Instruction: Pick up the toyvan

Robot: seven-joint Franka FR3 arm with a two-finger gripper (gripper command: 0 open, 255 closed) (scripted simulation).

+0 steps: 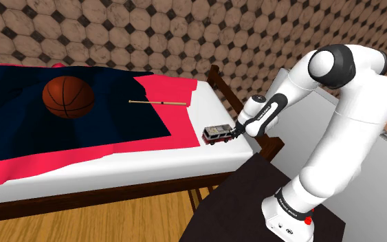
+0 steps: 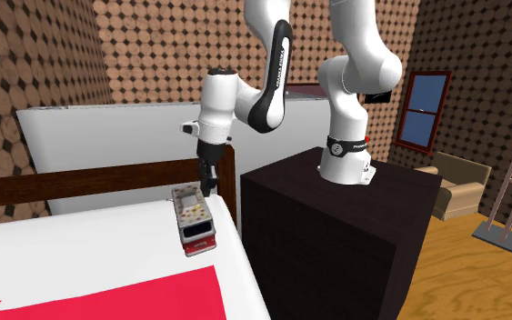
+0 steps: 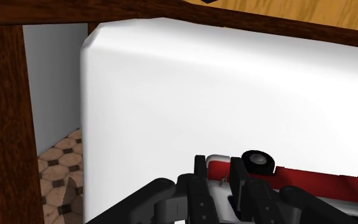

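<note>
one toy van (image 1: 217,134), red and white, upright on its wheels on the white mattress (image 1: 150,161) of the bed, close to the mattress corner, centre-right of the shoulder view. claw (image 1: 236,129) sits at the toy van's right-hand end in that view, touching or very nearly. white arm (image 1: 350,103) bends down to it from the upper right. dark stand (image 1: 247,206) at lower right, just beside the bed.

second exterior view: toy van (image 2: 194,219) centre-left, near the mattress edge, lying lengthwise toward the camera. claw (image 2: 207,185) comes down at its far end, in front of the brown wooden bed rail (image 2: 90,182). stand (image 2: 336,236) is a dark box right of centre.

wrist view: claw (image 3: 219,167) is at one end of the toy van (image 3: 298,178). a black wheel (image 3: 255,159) shows just beside the claw. white mattress (image 3: 203,95) beyond, and a dark wooden post (image 3: 2,127) off to one side of it. claw apart or clamped on the toy van: cannot tell from these views.

rest of the bed, shoulder view: navy blanket (image 1: 116,120) over a red blanket (image 1: 178,103). basketball (image 1: 69,97) on the navy, upper left, well apart from the toy van. thin stick (image 1: 157,102) lies flat between ball and toy van. wood floor (image 1: 116,220) along the bottom.

second exterior view, right side: window (image 2: 424,109) and a tan armchair (image 2: 458,186).
</note>
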